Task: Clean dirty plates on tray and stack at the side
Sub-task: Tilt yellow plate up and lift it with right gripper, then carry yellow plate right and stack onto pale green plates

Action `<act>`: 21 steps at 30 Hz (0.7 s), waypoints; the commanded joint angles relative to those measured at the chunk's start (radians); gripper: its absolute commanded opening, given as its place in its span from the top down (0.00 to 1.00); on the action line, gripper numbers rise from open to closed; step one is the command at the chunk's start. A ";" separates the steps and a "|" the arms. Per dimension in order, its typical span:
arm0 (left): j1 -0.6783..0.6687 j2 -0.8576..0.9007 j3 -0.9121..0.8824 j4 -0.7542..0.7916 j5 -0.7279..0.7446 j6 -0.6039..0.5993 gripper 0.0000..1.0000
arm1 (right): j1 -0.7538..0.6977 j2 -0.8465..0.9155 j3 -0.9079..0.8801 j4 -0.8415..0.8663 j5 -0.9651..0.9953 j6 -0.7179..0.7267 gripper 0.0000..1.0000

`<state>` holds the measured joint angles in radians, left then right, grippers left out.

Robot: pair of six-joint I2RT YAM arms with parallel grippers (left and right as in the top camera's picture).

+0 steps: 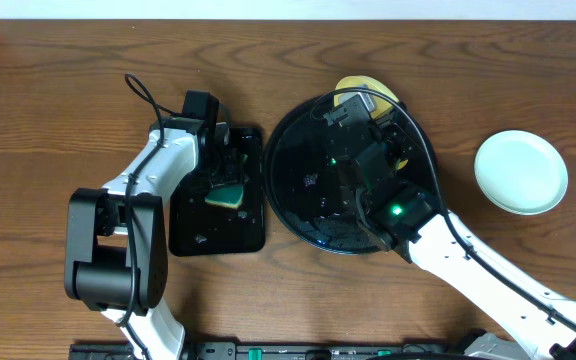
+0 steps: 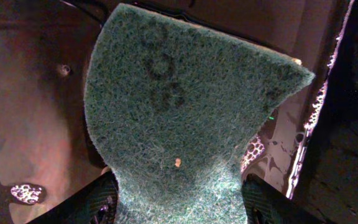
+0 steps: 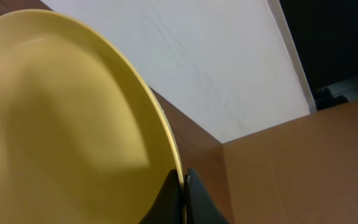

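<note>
My right gripper (image 3: 184, 179) is shut on the rim of the pale yellow plate (image 3: 61, 124), which is tilted up and fills the left of the right wrist view. From overhead, that plate (image 1: 366, 89) shows at the far edge of the round black tray (image 1: 293, 195), with the right gripper (image 1: 360, 108) reaching over the tray to it. A pale mint plate (image 1: 520, 172) lies on the table to the right. My left gripper (image 2: 179, 202) has its fingers around a green scouring sponge (image 2: 185, 106), whose yellow underside (image 1: 228, 196) shows over the small tray.
A small rectangular black tray (image 1: 198, 235) lies under the left gripper, left of the round tray. The right arm (image 1: 488, 275) crosses the table from the near right corner. A white wall (image 3: 216, 62) stands behind the table's far edge.
</note>
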<state>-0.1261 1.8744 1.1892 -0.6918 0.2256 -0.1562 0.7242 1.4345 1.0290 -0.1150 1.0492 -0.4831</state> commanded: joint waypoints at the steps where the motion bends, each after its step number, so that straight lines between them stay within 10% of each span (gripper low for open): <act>1: 0.002 0.009 -0.005 -0.003 -0.010 0.006 0.35 | -0.005 -0.024 0.005 -0.001 0.045 0.111 0.99; 13: 0.002 0.009 -0.005 -0.005 -0.010 0.006 0.35 | -0.366 0.000 0.005 -0.511 -0.382 1.214 0.99; 21: 0.002 0.009 -0.005 -0.008 -0.010 0.006 0.35 | -0.728 0.042 0.001 -0.580 -0.753 1.491 0.99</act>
<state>-0.1261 1.8744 1.1892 -0.6956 0.2256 -0.1562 0.0792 1.4719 1.0298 -0.6930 0.4824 0.7933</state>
